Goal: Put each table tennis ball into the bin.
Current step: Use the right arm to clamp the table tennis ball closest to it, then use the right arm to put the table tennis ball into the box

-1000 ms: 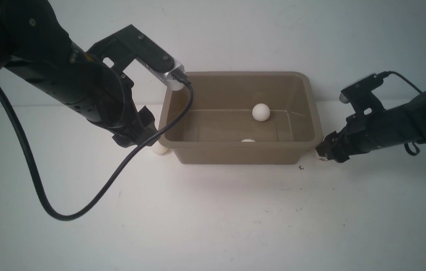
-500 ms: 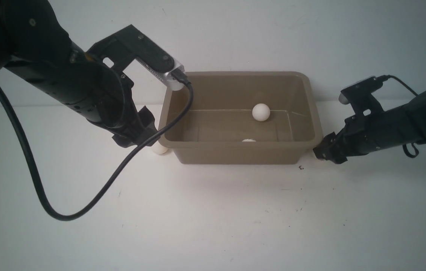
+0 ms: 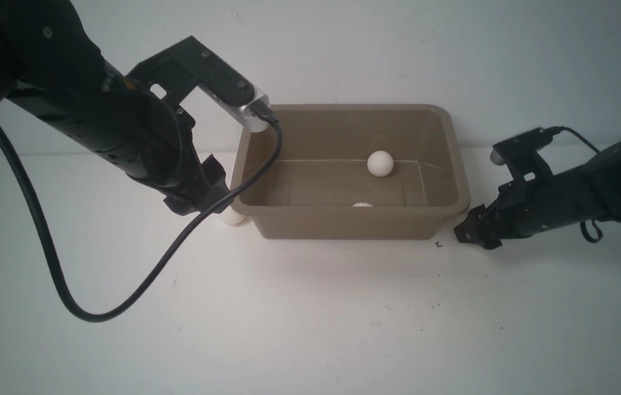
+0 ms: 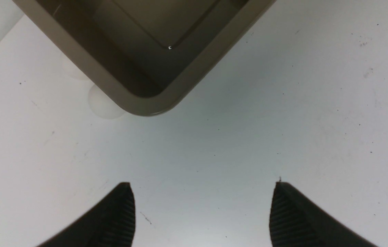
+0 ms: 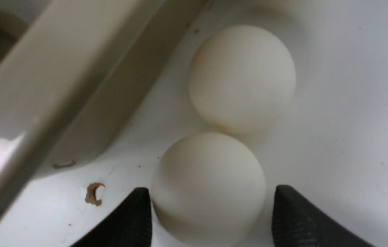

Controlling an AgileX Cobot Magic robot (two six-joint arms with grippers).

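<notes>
The taupe bin (image 3: 456, 164) stands at the middle back of the table. One table tennis ball (image 3: 380, 163) lies inside it, and a second (image 3: 362, 205) peeks over the near wall. A third ball (image 3: 232, 217) lies on the table at the bin's front left corner, under my open, empty left gripper (image 3: 209, 189); the left wrist view shows that ball (image 4: 103, 108) half under the rim (image 4: 153, 106), ahead of the gripper (image 4: 201, 187). My right gripper (image 5: 210, 192) is open, low at the bin's front right corner (image 3: 467, 233), its fingers either side of a ball (image 5: 207, 185). Another ball (image 5: 242, 79) lies just beyond.
A black cable (image 3: 47, 258) hangs from the left arm and loops over the table's left side. A small brown chip (image 5: 94, 193) lies by the bin's corner (image 5: 77, 103). A white wall rises behind the bin.
My right gripper has slid a little left and towards the table's front edge, beside the bin's front right corner. The left arm and the balls in the bin have not moved.
</notes>
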